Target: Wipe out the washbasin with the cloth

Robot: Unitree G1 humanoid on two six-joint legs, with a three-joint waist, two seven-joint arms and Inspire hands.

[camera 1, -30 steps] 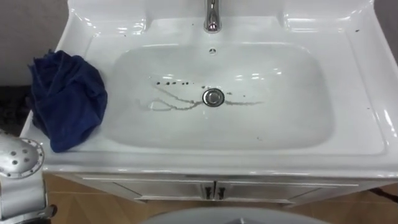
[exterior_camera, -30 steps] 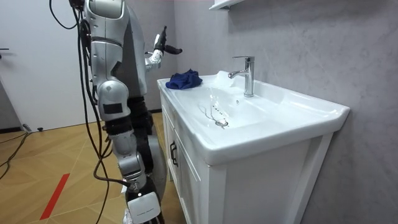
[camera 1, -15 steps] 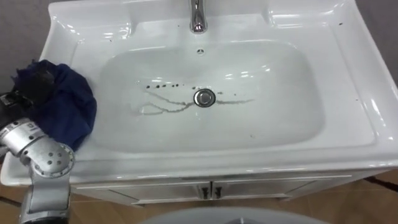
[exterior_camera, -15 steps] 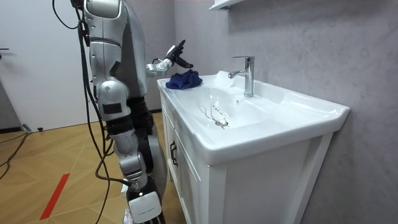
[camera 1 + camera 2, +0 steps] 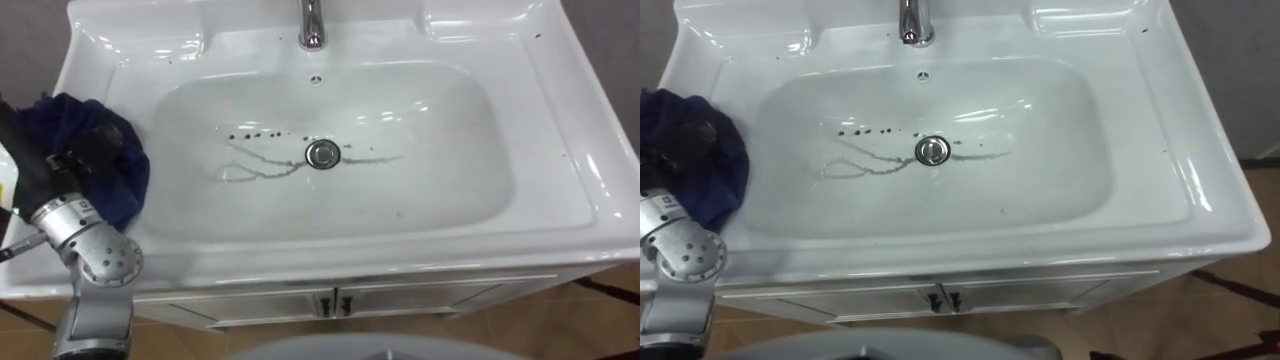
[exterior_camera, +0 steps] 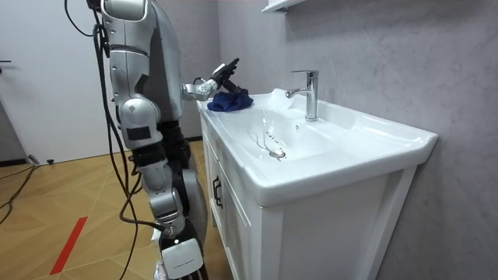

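I stand close against the cabinet [image 6: 311, 233], at the end on the room view's left; it is white, with two doors that meet under the front edge. The basin [image 5: 560, 150] lies on top of it, white and glossy, a wide rounded bowl sunk in a flat rim with raised shelves at the two back corners.

The cloth [image 5: 115, 185] is dark blue and bunched in a heap; it sits on the rim at the basin's left edge, about midway between the front and back corners, with its right side reaching the lip of the bowl but not hanging into it.

My left robot hand [image 5: 40, 160] is black and comes in over the front left corner, above the outer side of the cloth. In the room view its fingers stand straight and apart over the heap, not curled round it; I cannot tell whether they touch the cloth.

The tap [image 5: 312, 25] is chrome and stands upright at the middle of the back edge, with its spout over the bowl. Thin grey streaks [image 5: 265, 165] run across the bowl's floor left and right of the middle, and a short row of dark spots [image 5: 255, 133] lies just behind them; the drain [image 5: 322, 153] is a small chrome ring at the middle of the bowl, with the streaks meeting it on both sides.
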